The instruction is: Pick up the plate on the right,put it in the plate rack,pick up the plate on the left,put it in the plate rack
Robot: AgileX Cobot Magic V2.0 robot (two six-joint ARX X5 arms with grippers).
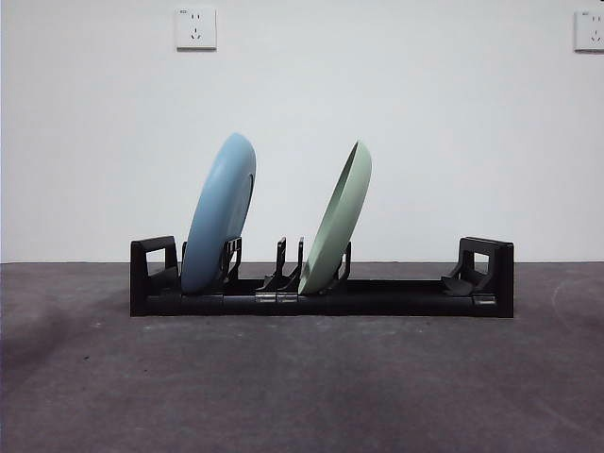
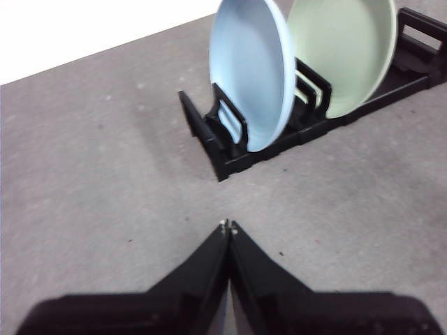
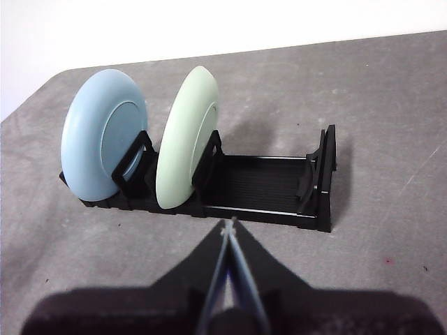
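Now both plates stand in the plate rack (image 1: pixel 321 300) in the middle of the table (image 1: pixel 302 387), each leaning to the right: the blue plate (image 1: pixel 219 215) near the left end and the green plate (image 1: pixel 337 219) near the middle. Both the left gripper (image 2: pixel 228 225) and the right gripper (image 3: pixel 228 222) hang back from the rack with jaws pressed together and holding nothing. I think the job looks done, so the best move is to keep both arms away and not bump the plates.
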